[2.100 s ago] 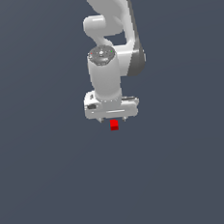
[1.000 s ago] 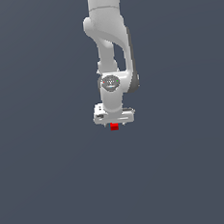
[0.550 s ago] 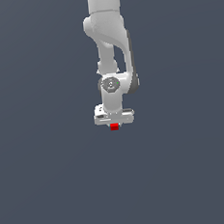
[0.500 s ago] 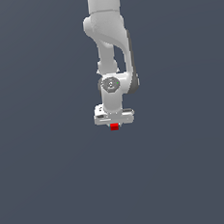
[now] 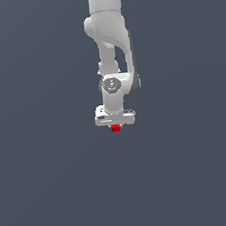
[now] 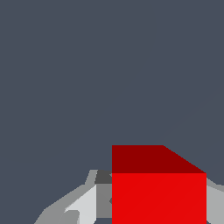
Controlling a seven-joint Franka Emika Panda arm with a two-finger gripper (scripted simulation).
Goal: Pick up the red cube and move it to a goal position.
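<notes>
The red cube [image 5: 115, 128] is a tiny bright red block right under the white gripper [image 5: 115, 126] in the middle of the exterior view. Only its lower part shows below the white hand. In the wrist view the red cube [image 6: 158, 188] fills the space between the two grey fingers [image 6: 85, 205], which stand on either side of it and press against it. The gripper is shut on the cube. The white arm [image 5: 109, 47] rises straight up from the hand.
A plain dark grey surface [image 5: 48, 180] lies all around the arm in both views. No other objects show.
The arm has lowered onto the cube since the earliest frame, and the hand now covers more of it. Over the last half second nothing has visibly moved.
</notes>
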